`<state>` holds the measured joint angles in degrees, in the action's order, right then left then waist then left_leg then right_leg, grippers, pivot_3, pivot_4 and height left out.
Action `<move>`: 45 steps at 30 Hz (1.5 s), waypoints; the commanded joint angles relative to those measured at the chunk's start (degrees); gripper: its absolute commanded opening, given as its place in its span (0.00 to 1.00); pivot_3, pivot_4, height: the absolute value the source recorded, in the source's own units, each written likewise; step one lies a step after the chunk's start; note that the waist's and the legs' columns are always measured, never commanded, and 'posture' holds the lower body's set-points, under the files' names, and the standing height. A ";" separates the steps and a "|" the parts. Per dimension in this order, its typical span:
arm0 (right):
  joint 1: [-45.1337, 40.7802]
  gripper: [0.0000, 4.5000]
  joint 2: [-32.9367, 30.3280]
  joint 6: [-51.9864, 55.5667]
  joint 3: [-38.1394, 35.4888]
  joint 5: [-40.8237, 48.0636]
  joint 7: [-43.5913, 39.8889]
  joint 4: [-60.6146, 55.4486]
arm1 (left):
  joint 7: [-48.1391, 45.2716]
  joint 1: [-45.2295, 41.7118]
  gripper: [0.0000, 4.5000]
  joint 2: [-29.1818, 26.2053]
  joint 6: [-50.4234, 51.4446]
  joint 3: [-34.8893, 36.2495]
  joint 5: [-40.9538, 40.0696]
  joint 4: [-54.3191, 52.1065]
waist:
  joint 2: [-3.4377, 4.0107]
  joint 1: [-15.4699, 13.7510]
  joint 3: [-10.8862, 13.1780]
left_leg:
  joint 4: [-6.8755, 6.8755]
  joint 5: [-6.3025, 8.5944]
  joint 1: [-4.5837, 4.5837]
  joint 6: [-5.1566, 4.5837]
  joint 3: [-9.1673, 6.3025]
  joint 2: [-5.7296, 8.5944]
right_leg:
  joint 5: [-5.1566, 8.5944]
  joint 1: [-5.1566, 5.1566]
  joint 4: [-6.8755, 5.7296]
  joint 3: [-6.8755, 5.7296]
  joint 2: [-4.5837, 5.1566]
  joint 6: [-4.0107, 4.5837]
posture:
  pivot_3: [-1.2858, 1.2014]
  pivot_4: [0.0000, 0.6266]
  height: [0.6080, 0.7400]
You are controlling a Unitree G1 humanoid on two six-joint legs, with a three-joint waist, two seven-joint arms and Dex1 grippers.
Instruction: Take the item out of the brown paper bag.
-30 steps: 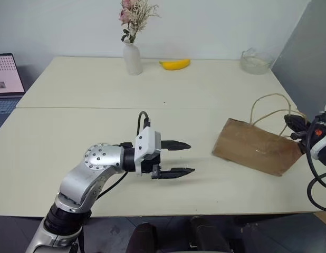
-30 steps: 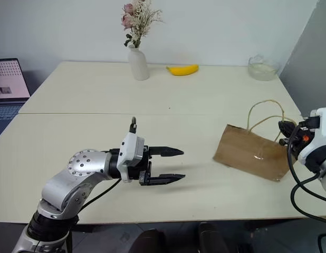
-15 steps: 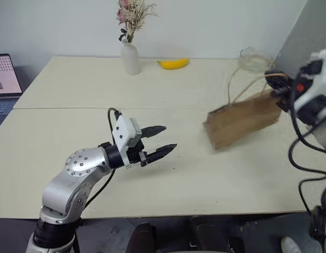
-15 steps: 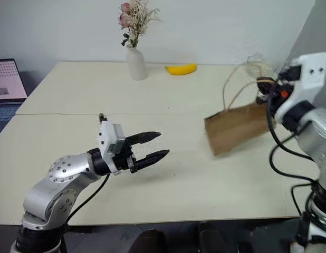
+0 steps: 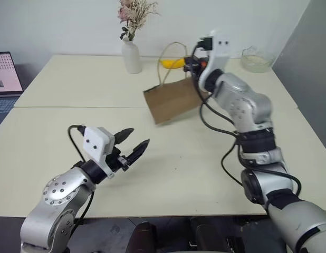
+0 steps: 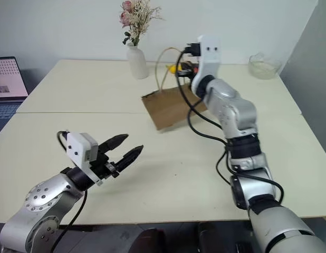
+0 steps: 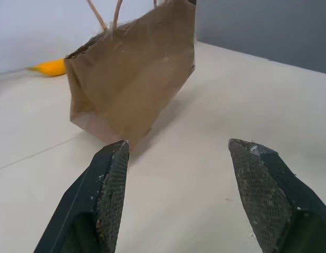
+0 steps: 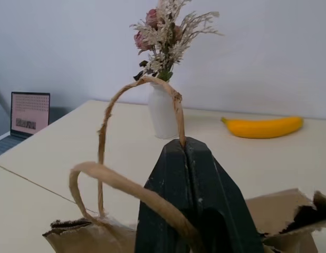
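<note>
Left eye view: the right pincer (image 5: pixel 193 64), clamped on the handle, hangs the bag (image 5: pixel 171 99) over mid-tabletop (image 5: pixel 63 84), ahead-right of the left pincer (image 5: pixel 132 145), its fingers apart; item hidden.

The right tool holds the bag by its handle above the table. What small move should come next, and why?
Probably bring the open left tool toward the brown paper bag. The right tool is shut on a handle and the bag hangs tilted off the table, so the free left tool seems the one to steady the bag or reach inside.
</note>
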<state>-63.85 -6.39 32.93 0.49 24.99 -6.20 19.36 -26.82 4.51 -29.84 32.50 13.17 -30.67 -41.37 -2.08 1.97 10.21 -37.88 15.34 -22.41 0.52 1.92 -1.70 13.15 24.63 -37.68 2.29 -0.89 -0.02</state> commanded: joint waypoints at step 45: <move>4.60 0.00 13.86 3.92 -3.62 -7.62 7.86 -10.46 | -3.05 0.84 0.70 -3.39 -7.38 5.94 1.19 3.88 | -0.05 0.06 -0.03 | -0.08 -0.02 -0.52 0.01 -0.02 -0.01 | -0.05 0.65 -0.22 -0.08 0.04 0.07 | 0.52 0.24 1.00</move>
<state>-56.16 6.86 39.13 -1.67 16.85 1.60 8.85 -29.55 5.97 -32.42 26.06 18.47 -29.92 -37.15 -2.12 2.03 10.18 -37.96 15.32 -22.92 0.52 1.91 -1.72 13.10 25.27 -37.90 2.23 -0.85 0.05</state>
